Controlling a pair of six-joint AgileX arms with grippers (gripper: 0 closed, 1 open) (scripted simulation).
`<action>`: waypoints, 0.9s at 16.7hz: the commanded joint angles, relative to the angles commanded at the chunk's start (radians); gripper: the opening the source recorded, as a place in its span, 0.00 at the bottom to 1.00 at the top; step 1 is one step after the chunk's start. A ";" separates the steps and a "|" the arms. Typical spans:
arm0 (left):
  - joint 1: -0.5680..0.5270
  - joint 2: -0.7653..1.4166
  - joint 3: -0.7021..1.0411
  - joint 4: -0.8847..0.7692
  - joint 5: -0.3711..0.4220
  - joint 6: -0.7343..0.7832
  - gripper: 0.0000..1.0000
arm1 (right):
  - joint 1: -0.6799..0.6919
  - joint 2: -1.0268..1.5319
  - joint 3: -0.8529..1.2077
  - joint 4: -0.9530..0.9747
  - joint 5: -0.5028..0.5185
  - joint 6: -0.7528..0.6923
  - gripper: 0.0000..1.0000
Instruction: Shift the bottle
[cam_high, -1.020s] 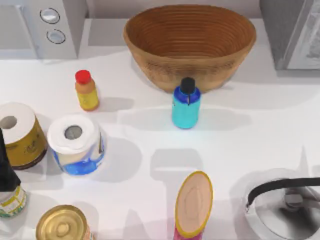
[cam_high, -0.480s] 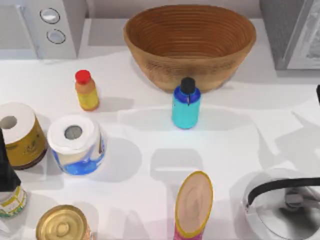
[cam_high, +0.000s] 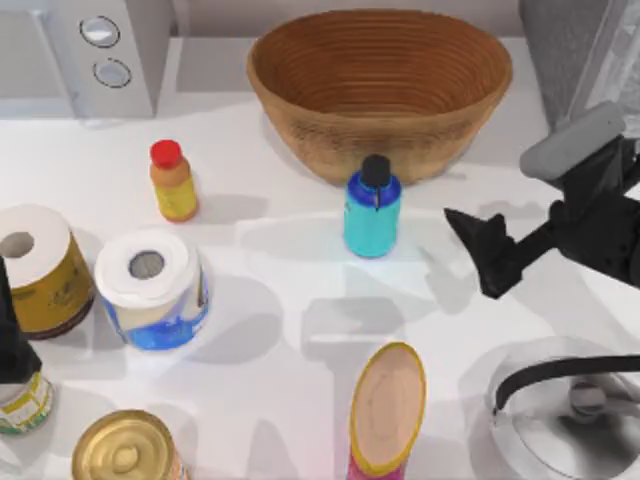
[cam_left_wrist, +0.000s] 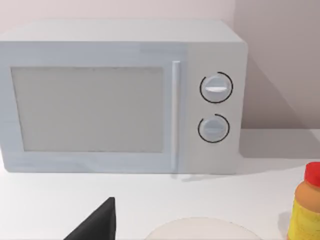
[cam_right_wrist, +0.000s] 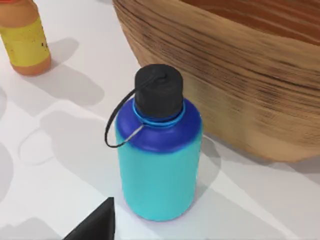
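A white desk (cam_high: 300, 290) seen from above. The bottle (cam_high: 372, 213), turquoise with a blue shoulder and a black cap, stands upright near the middle of the desk, just in front of a large woven basket (cam_high: 380, 85) at the back. In the right wrist view the bottle (cam_right_wrist: 159, 150) stands close beside the basket wall (cam_right_wrist: 240, 90), and a thin black loop hangs from its cap.

The right gripper (cam_high: 490, 258) reaches in from the right side of the desk, its dark fingers pointing toward the bottle but apart from it, holding nothing. Whether the fingers are spread or closed cannot be told.

To the left of the bottle, well apart, stands a small orange-yellow bottle with a red cap (cam_high: 172, 181). Farther left and nearer the front are two paper rolls (cam_high: 152, 288), a small can with a green-and-yellow label (cam_high: 18, 375), and a gold-topped tin (cam_high: 125, 447). A kettle (cam_high: 570, 410) sits at the front right. A microwave (cam_left_wrist: 120, 95) stands at the back left. A dark finger of the left gripper (cam_left_wrist: 97, 225) shows in the left wrist view, facing the microwave; its state cannot be told.
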 joint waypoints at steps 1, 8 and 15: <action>0.000 0.000 0.000 0.000 0.000 0.000 1.00 | 0.016 0.073 0.017 0.023 -0.006 -0.007 1.00; 0.000 0.000 0.000 0.000 0.000 0.000 1.00 | 0.071 0.287 0.081 0.116 -0.023 -0.036 1.00; 0.000 0.000 0.000 0.000 0.000 0.000 1.00 | 0.071 0.328 0.131 0.110 -0.023 -0.034 1.00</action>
